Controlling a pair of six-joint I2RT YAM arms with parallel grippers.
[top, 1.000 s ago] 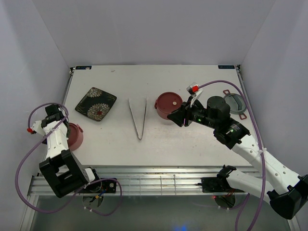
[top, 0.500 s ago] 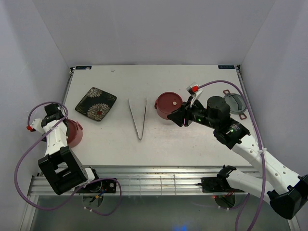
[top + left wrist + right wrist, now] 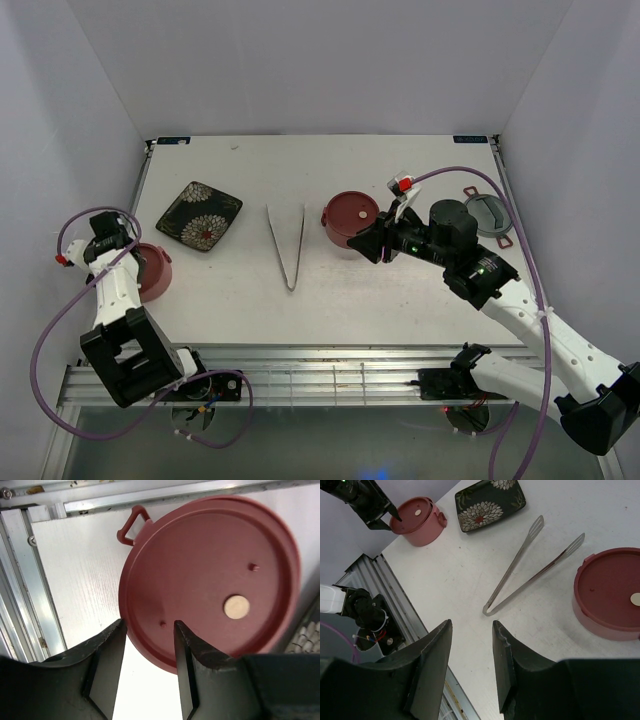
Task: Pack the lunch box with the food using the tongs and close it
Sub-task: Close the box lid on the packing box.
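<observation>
Tongs (image 3: 289, 280) lie on the table (image 3: 400, 170) between the floral plate (image 3: 199, 215) and a lidded red lunch box tier (image 3: 350, 218), touching neither. Their long axis runs near to far, joined end toward the arm bases, tips toward the far edge. Thin and silver with flattened tips, they rest spread in a narrow V, pinching nothing.

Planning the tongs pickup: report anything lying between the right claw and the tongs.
Nothing visible does. Only bare table lies between the right claw and the tongs; the lidded lunch box tier sits off to one side.
</observation>
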